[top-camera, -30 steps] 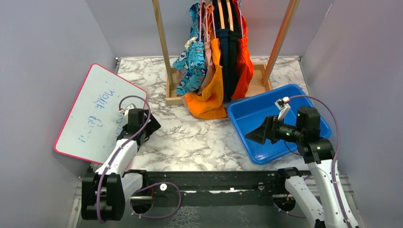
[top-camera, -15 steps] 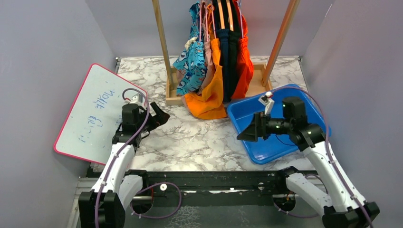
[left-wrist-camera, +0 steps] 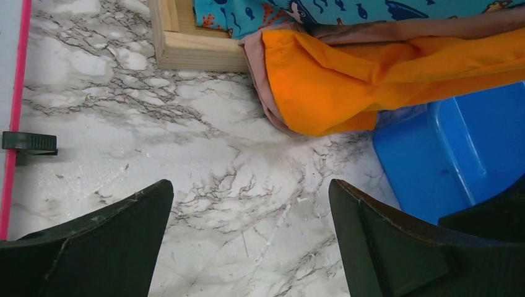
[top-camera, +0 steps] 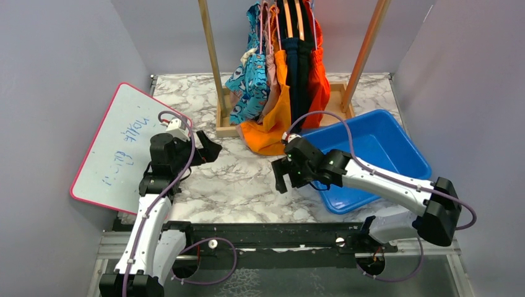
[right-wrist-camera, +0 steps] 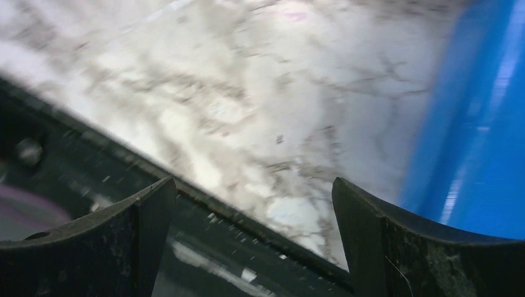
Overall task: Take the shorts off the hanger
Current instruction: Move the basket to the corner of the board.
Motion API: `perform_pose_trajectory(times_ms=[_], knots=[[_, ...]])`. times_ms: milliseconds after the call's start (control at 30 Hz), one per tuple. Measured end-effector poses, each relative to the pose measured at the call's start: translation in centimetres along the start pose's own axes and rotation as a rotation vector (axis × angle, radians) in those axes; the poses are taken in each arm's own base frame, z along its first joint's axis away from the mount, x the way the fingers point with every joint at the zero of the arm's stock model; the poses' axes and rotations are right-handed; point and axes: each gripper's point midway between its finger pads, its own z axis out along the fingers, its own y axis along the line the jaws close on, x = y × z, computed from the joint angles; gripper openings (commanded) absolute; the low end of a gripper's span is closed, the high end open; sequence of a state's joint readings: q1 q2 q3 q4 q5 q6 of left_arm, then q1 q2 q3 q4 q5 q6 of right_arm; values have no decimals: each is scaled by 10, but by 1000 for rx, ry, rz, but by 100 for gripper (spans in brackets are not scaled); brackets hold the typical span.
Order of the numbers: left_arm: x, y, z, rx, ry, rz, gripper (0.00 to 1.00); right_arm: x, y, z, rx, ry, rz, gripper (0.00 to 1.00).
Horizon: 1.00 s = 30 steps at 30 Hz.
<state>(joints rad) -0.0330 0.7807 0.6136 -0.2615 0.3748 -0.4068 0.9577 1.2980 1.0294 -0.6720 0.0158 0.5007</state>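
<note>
both my left gripper (top-camera: 207,150) and right gripper (top-camera: 282,177) have jaws apart, holding nothing. the shorts (top-camera: 282,74) hang bunched on the wooden rack (top-camera: 212,55) across the desk (top-camera: 247,179); i reckon tugging the orange hem could drag neighbouring pairs or tip the rack.

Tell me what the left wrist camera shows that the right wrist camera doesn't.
Left wrist only: the orange shorts, the blue fish-print shorts, the wooden rack base, the pink whiteboard edge. Right wrist only: the black rail, blurred. Both: the marble table, the blue bin, and the left fingers and right fingers, open and holding nothing.
</note>
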Motion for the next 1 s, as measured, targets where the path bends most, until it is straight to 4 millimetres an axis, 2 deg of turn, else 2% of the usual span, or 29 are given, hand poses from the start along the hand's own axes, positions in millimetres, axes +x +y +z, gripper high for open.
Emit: perform_pose_trajectory(times_ms=[67, 200, 467, 867, 1000], knots=[[2, 0, -3, 0, 0, 18, 99, -1, -18, 10, 110, -18, 13, 100], [6, 3, -4, -6, 11, 37, 99, -3, -43, 12, 237, -77, 57, 99], [8, 5, -2, -10, 19, 49, 99, 28, -86, 2, 407, -122, 173, 99], [12, 7, -1, -13, 31, 47, 99, 39, -106, -42, 449, -266, 426, 100], [12, 8, -1, -14, 31, 47, 99, 27, -92, -60, 322, -339, 439, 99]])
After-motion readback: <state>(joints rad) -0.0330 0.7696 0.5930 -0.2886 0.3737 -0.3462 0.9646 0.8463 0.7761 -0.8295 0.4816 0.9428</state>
